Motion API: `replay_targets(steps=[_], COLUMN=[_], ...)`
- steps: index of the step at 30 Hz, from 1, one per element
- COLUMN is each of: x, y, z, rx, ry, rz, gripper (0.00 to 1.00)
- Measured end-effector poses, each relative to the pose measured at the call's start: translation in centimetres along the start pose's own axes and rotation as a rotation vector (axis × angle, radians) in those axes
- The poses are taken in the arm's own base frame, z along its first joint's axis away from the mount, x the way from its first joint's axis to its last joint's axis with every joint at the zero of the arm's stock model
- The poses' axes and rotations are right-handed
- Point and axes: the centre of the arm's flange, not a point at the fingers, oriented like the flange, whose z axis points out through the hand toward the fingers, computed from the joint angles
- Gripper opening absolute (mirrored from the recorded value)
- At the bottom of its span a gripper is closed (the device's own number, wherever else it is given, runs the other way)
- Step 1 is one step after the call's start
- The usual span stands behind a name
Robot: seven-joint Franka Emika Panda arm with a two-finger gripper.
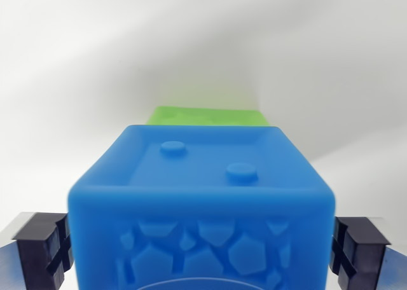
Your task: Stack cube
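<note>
1. Filling the lower middle of the wrist view, a blue cube (202,201) sits between the two fingers of the tool (202,252).
2. The dark pad of one finger (43,245) shows at the wrist view's left edge of the cube, and the other (357,247) at the wrist view's right edge. Both lie close against the cube's side faces, but whether they press on it or stand just off it cannot be told, so the tool's state is uncertain.
3. The cube's near face carries a raised pattern of irregular polygons, with a curved line at the bottom edge of the frame.
4. Its top face is recessed inside a raised rim and bears two round studs, one toward the back left and one toward the front right.
5. Just beyond the blue cube's far edge, a green cube (206,116) shows only as a narrow strip of its top; whether the two touch cannot be told.
6. Farther off, the pale white surface (82,61) spreads out, blurred, with soft grey shadows across it.
</note>
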Motion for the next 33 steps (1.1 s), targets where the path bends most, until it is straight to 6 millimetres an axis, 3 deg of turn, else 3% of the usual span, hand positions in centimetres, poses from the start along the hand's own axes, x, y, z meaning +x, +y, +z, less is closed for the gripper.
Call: replay_targets(steps=[15,33], x=[0.0,0.0], y=[-0.1,-0.1], z=[-1.6,-6.9], rx=[0.004,0.006], ry=[-0.002,-0.004], rz=[0.001,0.001], gripper=[1.0,1.0])
